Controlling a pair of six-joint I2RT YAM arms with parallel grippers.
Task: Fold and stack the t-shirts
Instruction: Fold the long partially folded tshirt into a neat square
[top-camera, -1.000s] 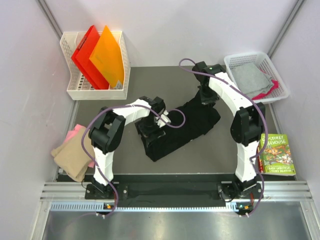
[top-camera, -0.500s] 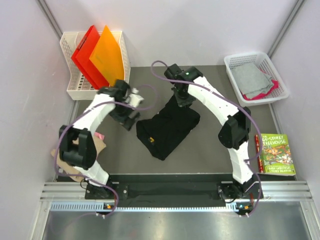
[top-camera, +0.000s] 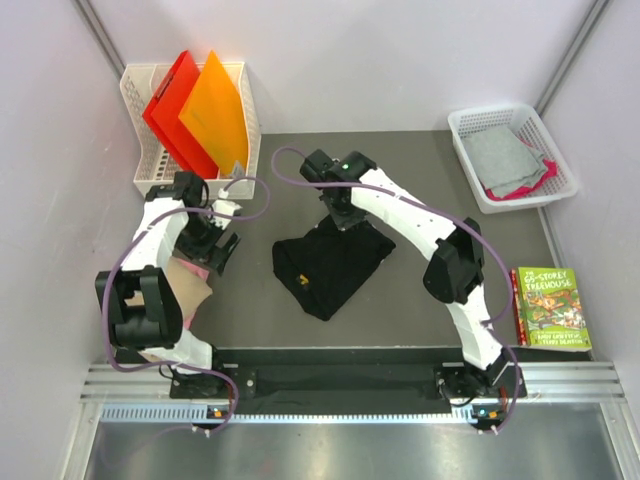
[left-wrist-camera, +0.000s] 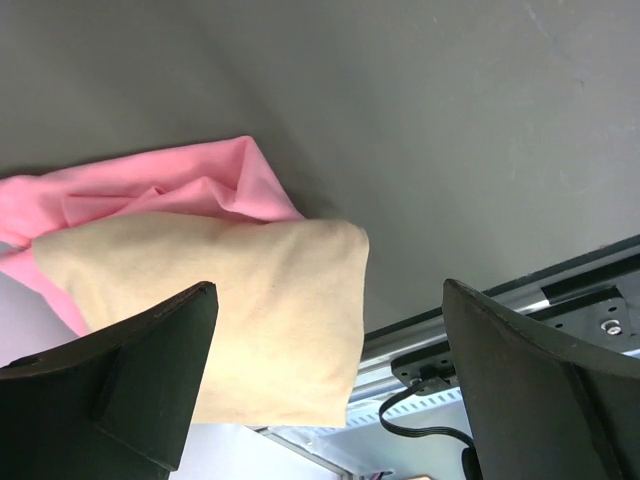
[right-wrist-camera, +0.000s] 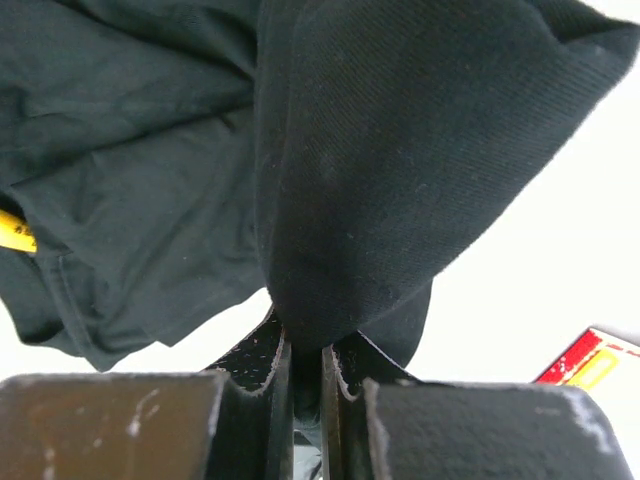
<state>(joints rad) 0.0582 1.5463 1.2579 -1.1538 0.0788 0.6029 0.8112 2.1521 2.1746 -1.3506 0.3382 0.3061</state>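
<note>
Black shirt (top-camera: 325, 265), limp and light, is pinched at its 12 o'clock edge (a doubled fold, probably) by the right gripper (top-camera: 345, 220); left gripper (top-camera: 213, 250) is held wide over tan shirt (left-wrist-camera: 250, 300).

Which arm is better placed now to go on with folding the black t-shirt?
Right. The right gripper is shut on a fold of the black t-shirt. The left gripper hangs open over the tan t-shirt, away from it.

Crumpled black t-shirt (top-camera: 325, 268) at centre, far edge lifted, folded tan t-shirt (left-wrist-camera: 250, 300) lying atop pink t-shirt (left-wrist-camera: 190, 185) at left edge
</note>
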